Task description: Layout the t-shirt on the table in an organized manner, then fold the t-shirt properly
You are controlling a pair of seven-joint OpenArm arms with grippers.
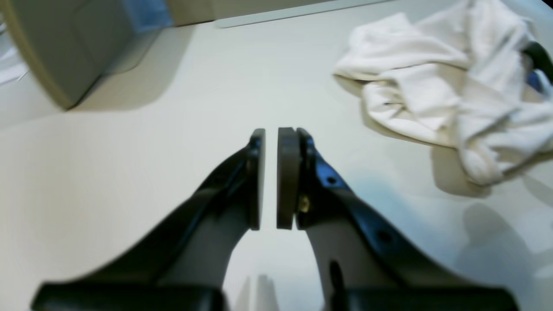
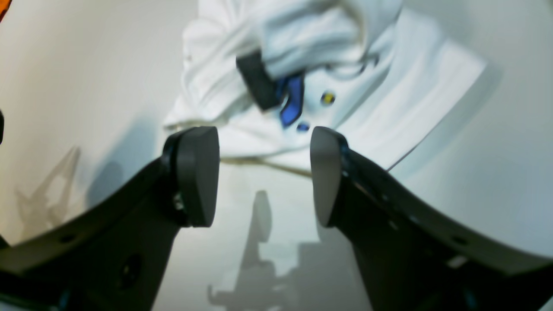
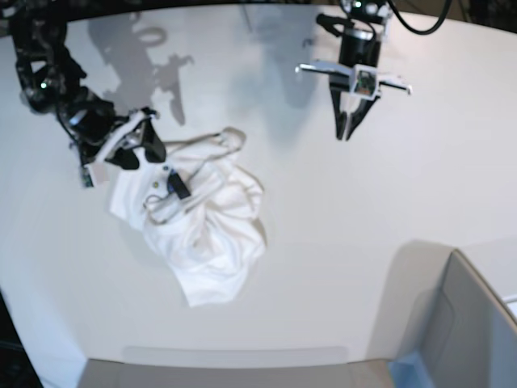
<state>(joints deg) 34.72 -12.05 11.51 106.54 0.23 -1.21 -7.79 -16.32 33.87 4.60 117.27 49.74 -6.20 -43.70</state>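
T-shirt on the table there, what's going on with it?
The t-shirt lies crumpled in a heap on the table, not yet spread out or folded. The right pincer hangs open just beside the shirt's edge, gripping nothing. The left pincer sits away from the cloth over bare tabletop, its jaws only a narrow gap apart and empty. A grey box stands at the corner.

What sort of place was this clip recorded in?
Probably a robot lab or test bench, not a home: a big bare white table with two robot arms over it, a crumpled t-shirt, and a grey box at the corner.
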